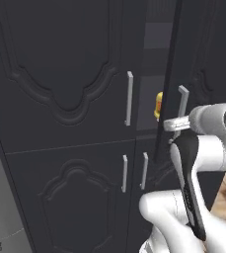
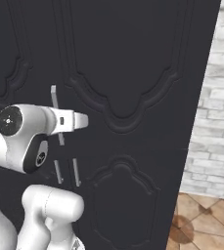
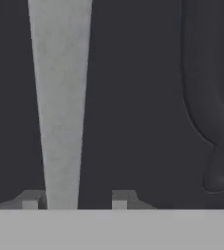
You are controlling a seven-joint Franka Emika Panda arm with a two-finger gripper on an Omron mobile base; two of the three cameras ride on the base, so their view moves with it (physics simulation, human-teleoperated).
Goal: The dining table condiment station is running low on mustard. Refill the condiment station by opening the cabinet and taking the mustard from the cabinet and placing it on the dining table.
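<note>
- The cabinet (image 1: 60, 99) has its upper right door (image 2: 133, 73) swung partly open, leaving a gap.
- Through that gap the mustard (image 1: 158, 105) shows as a yellow sliver on a shelf inside.
- In the hand view, the end effector (image 3: 75, 201) straddles the door's silver handle (image 3: 60, 97), fingers apart; the left fingertip (image 3: 30, 201) sits just beside the bar, and actual contact cannot be told.

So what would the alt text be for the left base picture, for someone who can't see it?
A white robot arm reaches toward a tall black cabinet, whose upper right door is ajar. A yellow mustard bottle peeks through the gap, beside the door's silver handle.
</note>
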